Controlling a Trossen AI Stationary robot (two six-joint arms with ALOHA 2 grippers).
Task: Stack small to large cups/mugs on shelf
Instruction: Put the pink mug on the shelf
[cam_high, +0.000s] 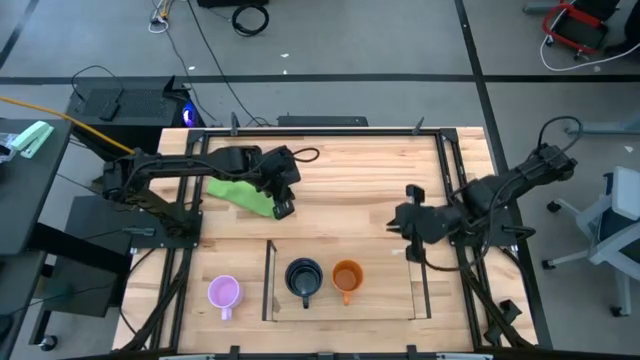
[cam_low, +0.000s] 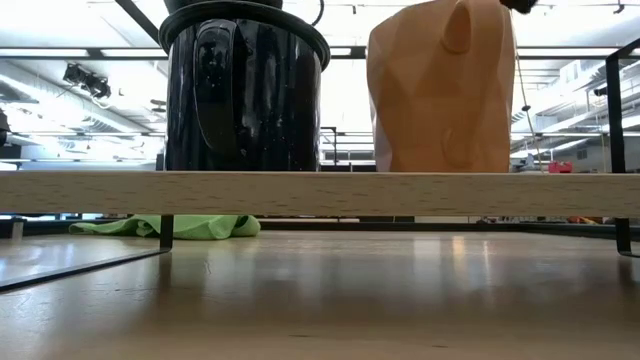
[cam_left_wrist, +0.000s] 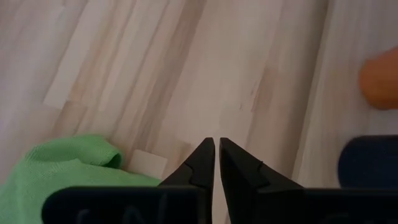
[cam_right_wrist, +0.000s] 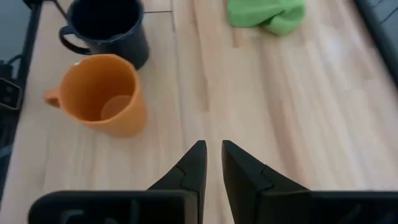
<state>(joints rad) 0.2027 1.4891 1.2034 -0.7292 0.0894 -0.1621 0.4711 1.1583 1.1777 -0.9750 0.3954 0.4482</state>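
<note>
At seven o'clock on the bench (cam_high: 330, 170) the purple mug (cam_high: 223, 293) stands outside the shelf (cam_high: 345, 316); black mug (cam_high: 304, 277) and orange mug (cam_high: 346, 277) sit inside. Left hand (cam_high: 283, 208), nearly pressed together and empty, hovers by the green cloth (cam_high: 240, 194) at eleven. Right hand (cam_high: 410, 222), slightly parted and empty, waits at three. Left should spread, then pinch the cloth.

Two mugs in the shelf, one left out

The shelf (cam_high: 385, 298) sits at the near edge of the table (cam_high: 350, 165). Inside it, two mugs stand side by side, the left-hand mug (cam_high: 303, 277) just beside the right-hand mug (cam_high: 346, 277). The third mug (cam_high: 223, 292) stands on the table just outside the shelf's left wall. The cloth (cam_high: 240, 192) lies further back, behind that third mug.
</note>
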